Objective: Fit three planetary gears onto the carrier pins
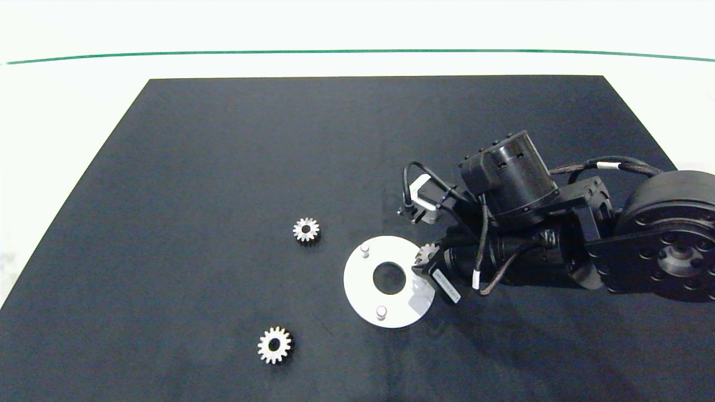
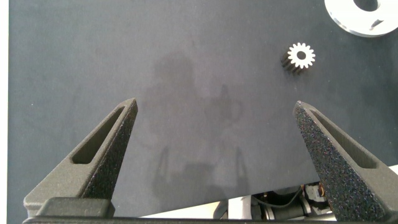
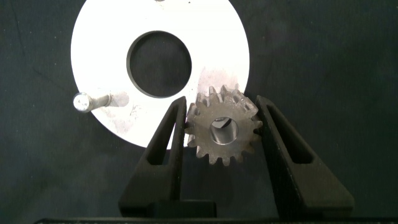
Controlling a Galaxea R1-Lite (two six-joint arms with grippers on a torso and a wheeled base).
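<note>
While its two grey fingers press on opposite sides of one planetary gear, the right gripper hangs over the white disc's edge at about three o'clock of the disc's centre hole in the head view. That held gear sits flat between the fingers, its centre hole facing up, with something pale showing inside the hole (whether that is the third pin I cannot tell). Two carrier pins stand bare on the disc: one at about eleven o'clock of the centre hole, the other at about six o'clock. The right arm reaches in from the three o'clock edge of the dark mat.

Two more planetary gears lie flat on the mat, apart from the disc: one near the disc at about ten o'clock of it, the other farther off at about eight o'clock.

The left gripper shows only in its own wrist view, fingers spread wide over bare mat, holding nothing, with one loose gear and a slice of the disc beyond it.
</note>
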